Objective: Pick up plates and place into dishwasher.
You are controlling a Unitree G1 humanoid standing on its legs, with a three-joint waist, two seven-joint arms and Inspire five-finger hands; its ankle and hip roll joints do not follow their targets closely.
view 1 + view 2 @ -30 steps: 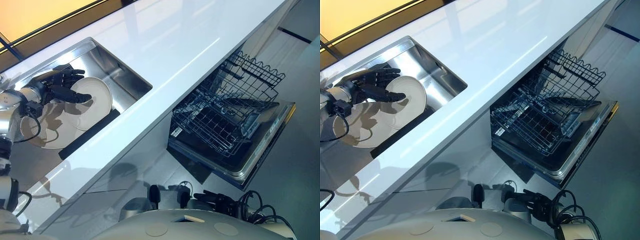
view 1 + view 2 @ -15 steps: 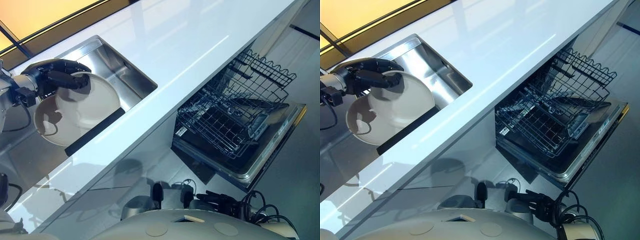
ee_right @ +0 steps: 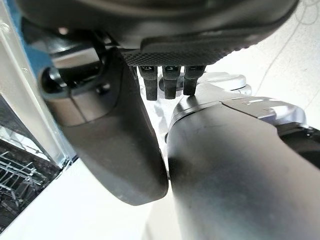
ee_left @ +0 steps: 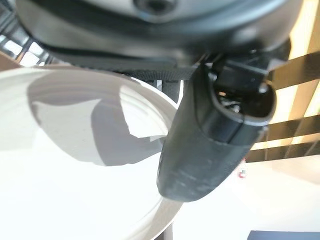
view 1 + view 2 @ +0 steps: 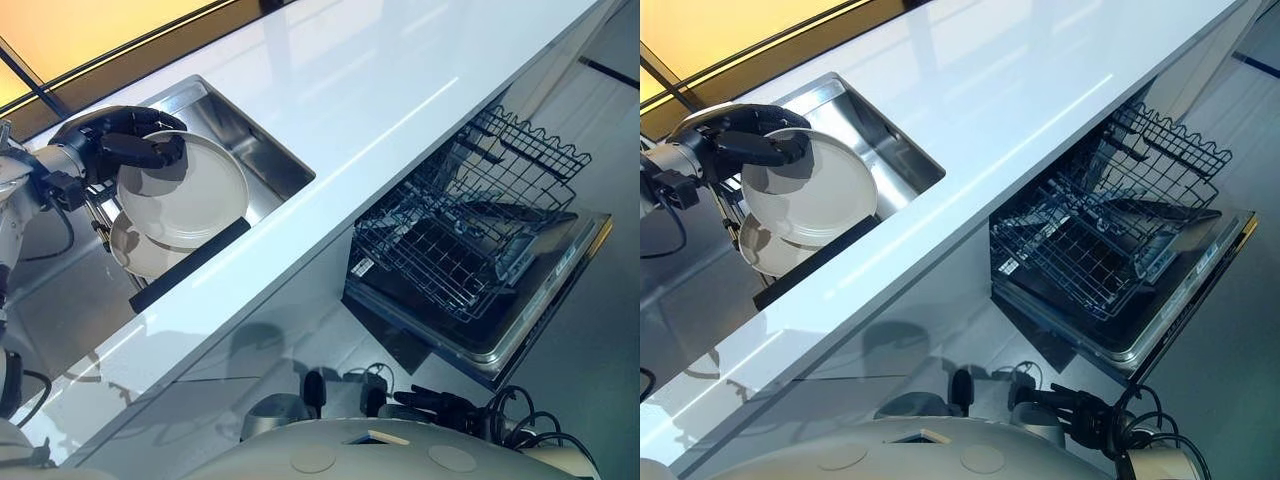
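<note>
Left eye view — left robot hand (image 5: 125, 150) apparently grips plate (image 5: 185, 192).

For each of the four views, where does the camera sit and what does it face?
Left eye: head, looking down on sink, left hand gripping plate.
Right eye: same scene; dishwasher rack open, right hand low.
Left wrist: along its thumb onto the plate's rim.
Right wrist: along its relaxed fingers toward the floor.
Both eyes share most of the scene.
</note>
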